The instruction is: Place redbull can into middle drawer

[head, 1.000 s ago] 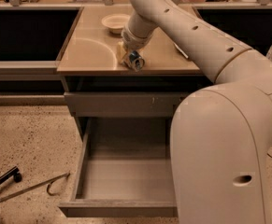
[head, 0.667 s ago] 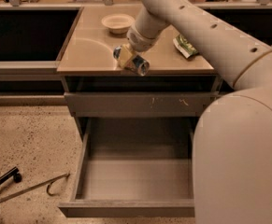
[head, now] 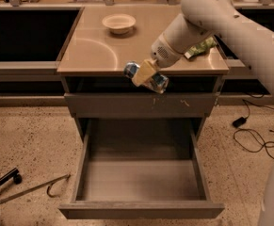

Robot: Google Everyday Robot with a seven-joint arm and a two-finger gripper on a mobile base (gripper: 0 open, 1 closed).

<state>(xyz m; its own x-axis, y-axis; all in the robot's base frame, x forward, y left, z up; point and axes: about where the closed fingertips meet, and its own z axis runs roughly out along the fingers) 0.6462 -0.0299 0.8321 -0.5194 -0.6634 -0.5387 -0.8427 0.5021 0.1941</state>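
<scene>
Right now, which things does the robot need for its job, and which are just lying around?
For the job: slim blue-and-silver metal can, gripped sideways in the beige claw at the front edge of the tan tabletop; wide open grey metal drawer below.
Just lying about: small white round bowl, green-and-white snack bag, black floor cables.
</scene>
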